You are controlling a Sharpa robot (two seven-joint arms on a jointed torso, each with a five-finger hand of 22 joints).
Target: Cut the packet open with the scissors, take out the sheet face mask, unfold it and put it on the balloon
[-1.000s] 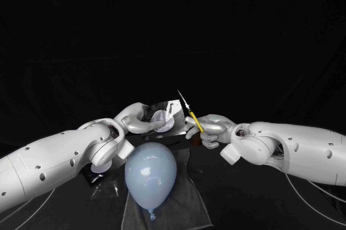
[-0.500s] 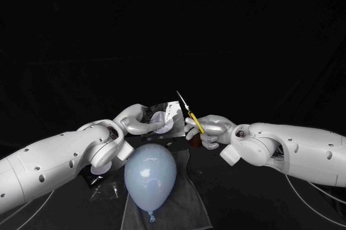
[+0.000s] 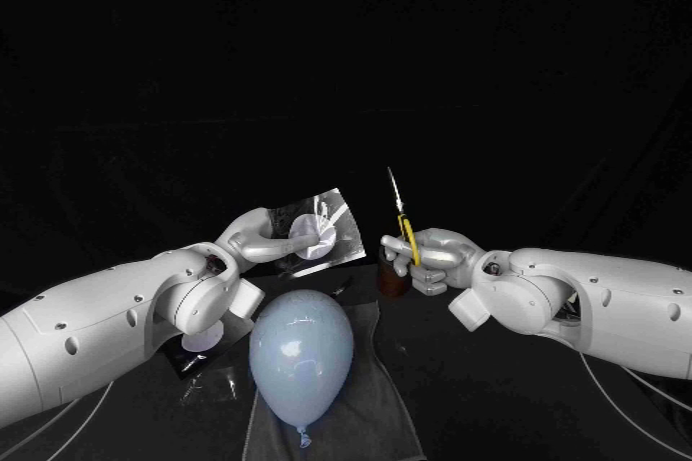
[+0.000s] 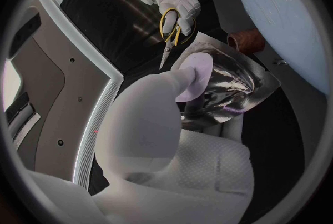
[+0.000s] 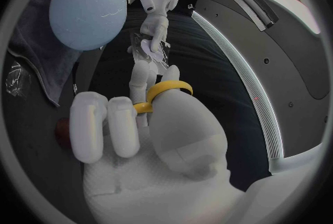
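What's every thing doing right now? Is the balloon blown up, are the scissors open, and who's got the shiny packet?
packet: held up off the table by the left hand; cut or not, cannot tell.
scissors: gripped by the right hand, blades together, pointing up, apart from the packet.
balloon: blown up, knotted, lying on the grey cloth, no mask on it.

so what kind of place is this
Probably a robot test bench, not a home: a black table, a balloon, the left hand holding a packet, the right hand holding scissors.
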